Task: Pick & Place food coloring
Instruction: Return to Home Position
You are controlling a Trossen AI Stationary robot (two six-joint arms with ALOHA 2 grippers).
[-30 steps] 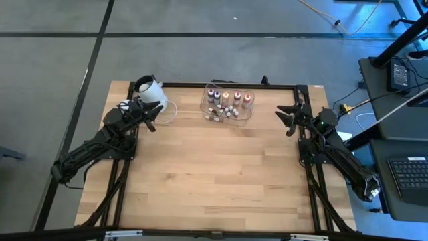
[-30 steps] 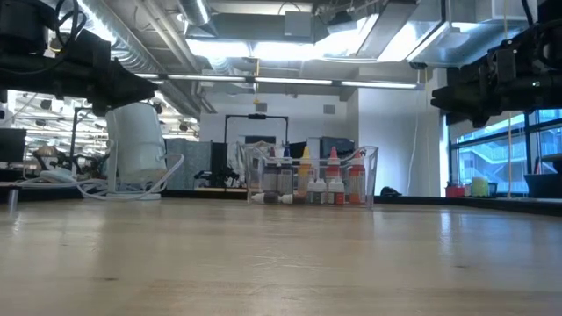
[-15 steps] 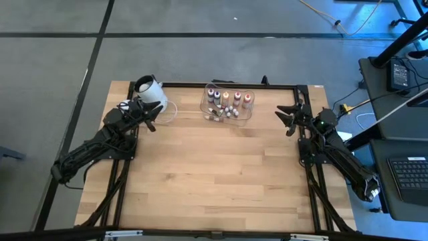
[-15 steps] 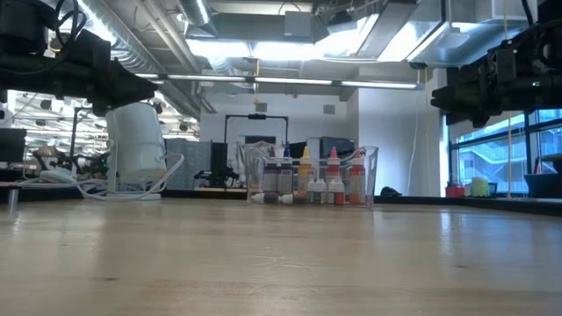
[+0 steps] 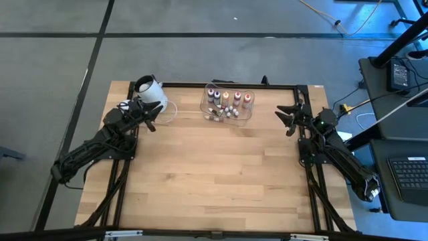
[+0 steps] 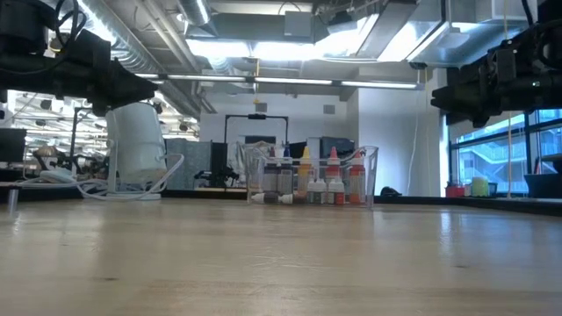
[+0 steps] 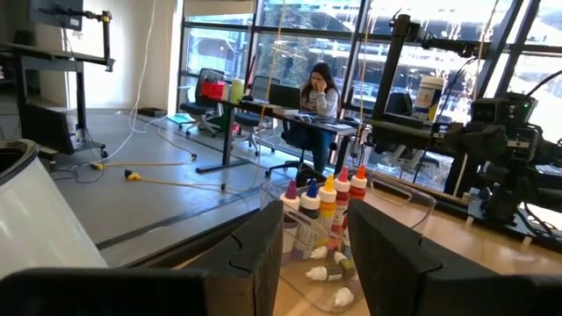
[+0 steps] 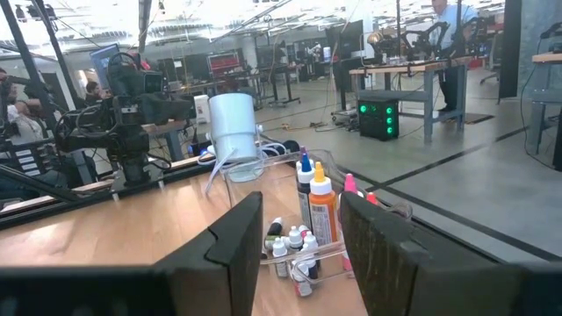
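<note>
- Food coloring bottles [image 5: 227, 100]: all inside the clear tub [image 5: 204, 107], at the back middle of the wooden table [image 5: 214, 181].
- In the low view, bottles [image 6: 307, 180] standing up in a row in the tub [image 6: 373, 171]: yellow, red and dark ones, with pale little pieces down at the bottom.
- Left gripper [image 5: 151, 121]: at the back left of the table, just beside the white cup [image 5: 148, 88], well apart from the tub.
- Left fingers [image 7: 263, 254] apart with a gap between them, holding nothing; bottles [image 7: 320, 197] seen through the gap.
- Right gripper [image 5: 285, 120]: at the back right of the table, near the edge, pointing toward the tub but well apart from it.
- Right fingers [image 8: 237, 237] apart too, with a gap, holding nothing; bottles [image 8: 312, 206] and cup [image 8: 233, 123] seen past them.
- Both arms up off the table top in the low view, one high on each side.
- Cup [image 6: 136, 149] standing up on the table, left of the tub.
- Far off in the room behind: a person [image 7: 318, 88] sitting at a desk.
</note>
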